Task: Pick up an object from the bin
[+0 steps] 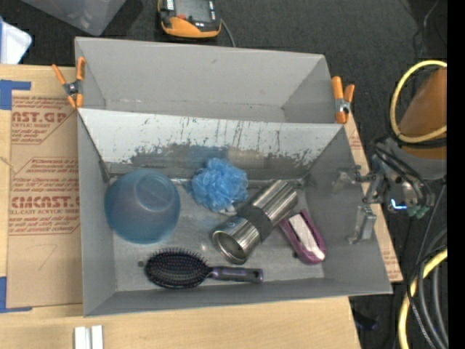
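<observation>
While the fingers (361,224) hang by the bin's right wall (345,249), spread indiscernible, pink-purple object (306,240) nearby, leftward.

beyond the grey bin (203,78) we see dark floor (290,13), an orange-and-black device (189,14) and a clear plastic box (87,2); before the bin, a pale wooden surface (218,326).

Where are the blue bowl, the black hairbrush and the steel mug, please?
blue bowl (142,206), camera view, on its round middle.
black hairbrush (176,269), camera view, on its bristled head.
steel mug (256,219), camera view, on its dark band.
</observation>
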Tool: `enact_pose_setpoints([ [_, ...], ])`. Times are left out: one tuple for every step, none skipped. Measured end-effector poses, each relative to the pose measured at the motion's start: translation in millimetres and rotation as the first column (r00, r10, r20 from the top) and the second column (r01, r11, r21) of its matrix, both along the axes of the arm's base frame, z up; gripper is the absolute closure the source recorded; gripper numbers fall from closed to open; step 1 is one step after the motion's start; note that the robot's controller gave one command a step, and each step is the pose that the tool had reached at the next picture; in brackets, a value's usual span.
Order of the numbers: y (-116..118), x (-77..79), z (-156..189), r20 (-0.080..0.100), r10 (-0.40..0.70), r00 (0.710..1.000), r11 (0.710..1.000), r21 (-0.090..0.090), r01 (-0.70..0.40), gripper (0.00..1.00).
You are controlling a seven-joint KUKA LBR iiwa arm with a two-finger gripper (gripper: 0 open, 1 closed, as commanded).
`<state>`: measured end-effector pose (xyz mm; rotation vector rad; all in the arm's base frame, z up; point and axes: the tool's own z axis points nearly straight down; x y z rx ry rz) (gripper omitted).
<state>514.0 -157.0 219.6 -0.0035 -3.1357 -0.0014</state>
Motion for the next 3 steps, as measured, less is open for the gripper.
enact_pose_setpoints([
  [1, 1.8, 5, 0.008, 0.003, 1.0, 1.0, -0.002, -0.003, 0.0],
  [45, 47.0, -94, 0.011, 0.231, 0.973, 0.973, -0.004, -0.231, 0.0],
  [97, 76.1, -62, 0.022, 0.163, 0.986, 0.987, -0.005, -0.162, 0.0],
])
